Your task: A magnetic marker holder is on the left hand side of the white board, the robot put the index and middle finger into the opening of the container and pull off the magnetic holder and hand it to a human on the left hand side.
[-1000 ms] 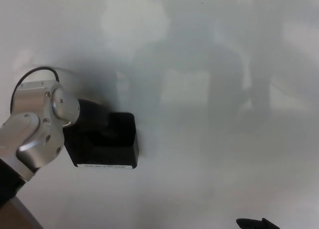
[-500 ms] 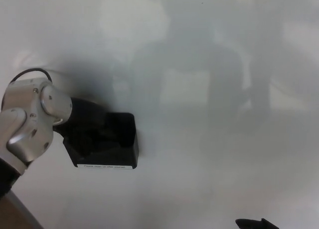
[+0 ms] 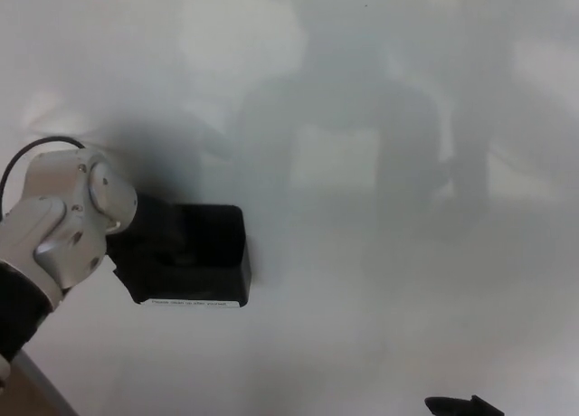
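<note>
The black magnetic marker holder [image 3: 206, 258] sticks to the whiteboard [image 3: 362, 163] at the lower left, with a white label strip along its bottom edge. My left hand [image 3: 154, 231] comes in from the left behind a silver wrist and lies against the holder's left side and top. Black hand and black holder merge, so the grip is hidden. Only a dark tip of my right hand [image 3: 460, 404] shows at the bottom edge, far from the holder.
The glossy whiteboard fills the view and carries dim reflections of a figure near the middle. A black cable [image 3: 36, 149] loops above my left wrist. A brownish edge [image 3: 27, 393] shows at the bottom left corner.
My left wrist and forearm swung left, then settled slightly lower. The holder stays in the same spot on the board. The right hand's tip has barely moved.
</note>
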### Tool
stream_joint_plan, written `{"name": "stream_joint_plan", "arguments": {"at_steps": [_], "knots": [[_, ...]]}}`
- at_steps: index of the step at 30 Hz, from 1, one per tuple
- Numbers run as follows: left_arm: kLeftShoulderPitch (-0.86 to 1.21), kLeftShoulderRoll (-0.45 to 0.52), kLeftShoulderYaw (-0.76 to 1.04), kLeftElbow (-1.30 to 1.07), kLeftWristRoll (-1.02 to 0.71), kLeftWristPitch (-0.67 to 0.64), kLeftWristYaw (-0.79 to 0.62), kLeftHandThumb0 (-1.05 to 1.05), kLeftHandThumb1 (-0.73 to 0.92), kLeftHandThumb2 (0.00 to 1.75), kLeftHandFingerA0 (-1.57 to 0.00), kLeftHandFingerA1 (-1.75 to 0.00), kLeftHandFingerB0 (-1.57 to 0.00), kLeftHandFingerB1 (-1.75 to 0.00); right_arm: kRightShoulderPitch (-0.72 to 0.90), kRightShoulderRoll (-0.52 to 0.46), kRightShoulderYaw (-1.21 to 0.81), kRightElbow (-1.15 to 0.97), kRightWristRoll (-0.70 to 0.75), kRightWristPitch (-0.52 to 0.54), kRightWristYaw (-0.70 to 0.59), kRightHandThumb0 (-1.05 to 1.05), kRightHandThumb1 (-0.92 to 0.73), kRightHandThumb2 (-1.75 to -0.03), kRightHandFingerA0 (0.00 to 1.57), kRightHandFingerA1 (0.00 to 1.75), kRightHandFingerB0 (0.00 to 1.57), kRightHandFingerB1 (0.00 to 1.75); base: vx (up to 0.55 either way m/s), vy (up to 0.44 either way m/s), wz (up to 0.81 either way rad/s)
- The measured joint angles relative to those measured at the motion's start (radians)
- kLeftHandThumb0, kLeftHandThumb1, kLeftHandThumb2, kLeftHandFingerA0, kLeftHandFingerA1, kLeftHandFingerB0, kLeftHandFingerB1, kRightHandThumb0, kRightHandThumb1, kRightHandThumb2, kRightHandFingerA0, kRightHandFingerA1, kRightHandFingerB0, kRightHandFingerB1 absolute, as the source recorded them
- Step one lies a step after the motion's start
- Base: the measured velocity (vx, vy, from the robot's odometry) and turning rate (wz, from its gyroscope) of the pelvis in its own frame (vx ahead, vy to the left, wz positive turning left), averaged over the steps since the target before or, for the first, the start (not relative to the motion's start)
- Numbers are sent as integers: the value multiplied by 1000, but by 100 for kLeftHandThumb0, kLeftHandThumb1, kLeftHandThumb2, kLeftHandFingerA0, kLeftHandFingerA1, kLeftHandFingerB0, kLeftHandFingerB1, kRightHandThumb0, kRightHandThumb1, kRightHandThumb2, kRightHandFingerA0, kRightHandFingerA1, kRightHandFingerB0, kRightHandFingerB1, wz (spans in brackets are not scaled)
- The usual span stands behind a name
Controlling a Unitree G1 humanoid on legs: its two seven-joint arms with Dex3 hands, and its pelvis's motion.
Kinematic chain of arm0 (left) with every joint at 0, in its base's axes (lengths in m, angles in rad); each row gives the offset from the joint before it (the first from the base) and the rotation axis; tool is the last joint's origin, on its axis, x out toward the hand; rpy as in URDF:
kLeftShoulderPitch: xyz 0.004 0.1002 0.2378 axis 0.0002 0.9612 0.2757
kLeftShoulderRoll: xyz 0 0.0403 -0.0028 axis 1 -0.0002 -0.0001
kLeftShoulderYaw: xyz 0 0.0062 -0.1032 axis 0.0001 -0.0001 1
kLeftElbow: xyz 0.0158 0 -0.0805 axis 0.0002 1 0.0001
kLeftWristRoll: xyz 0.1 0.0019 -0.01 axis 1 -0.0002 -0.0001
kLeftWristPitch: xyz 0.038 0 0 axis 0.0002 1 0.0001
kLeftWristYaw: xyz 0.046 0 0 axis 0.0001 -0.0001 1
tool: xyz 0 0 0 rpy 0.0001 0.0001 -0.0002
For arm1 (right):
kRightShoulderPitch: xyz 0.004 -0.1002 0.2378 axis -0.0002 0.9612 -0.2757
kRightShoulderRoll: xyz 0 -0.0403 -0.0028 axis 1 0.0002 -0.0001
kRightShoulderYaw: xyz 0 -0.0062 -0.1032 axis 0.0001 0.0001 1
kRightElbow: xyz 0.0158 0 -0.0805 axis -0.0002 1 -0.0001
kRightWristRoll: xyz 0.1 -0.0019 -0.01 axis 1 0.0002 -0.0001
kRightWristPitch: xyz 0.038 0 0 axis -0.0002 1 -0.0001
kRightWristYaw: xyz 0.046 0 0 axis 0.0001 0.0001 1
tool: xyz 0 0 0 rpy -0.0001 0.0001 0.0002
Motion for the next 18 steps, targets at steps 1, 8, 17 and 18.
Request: {"name": "stream_joint_plan", "arguments": {"at_steps": [1, 8, 17, 18], "knots": [[-2, -5, -8, 8, 4, 1, 0, -92, 68, 107, 0, -13, 0, -8, 0, 0, 0, 0, 0, 0, 0, -47, -66, -102, 88, 74, 54, 60, 0, 0, 0], [-17, -40, -44, 44, 34, 2, -5, -93, 62, 102, -7, -22, -9, -9, -1, 0, 0, 0, -1, -1, -1, -47, -66, -102, 88, 74, 54, 60, 0, 0, 0], [-5, -49, -63, 13, 70, 1, 32, -101, 63, 98, -7, -18, -12, -5, -8, 0, 0, -1, -2, -2, -3, -47, -66, -103, 88, 74, 54, 60, 0, 0, 0], [-5, -53, -67, 13, 78, 1, 40, -101, 63, 98, -7, -18, -12, -5, -10, 0, 0, -1, -2, -2, -3, -47, -66, -103, 88, 74, 54, 60, 0, 0, 0]]}}
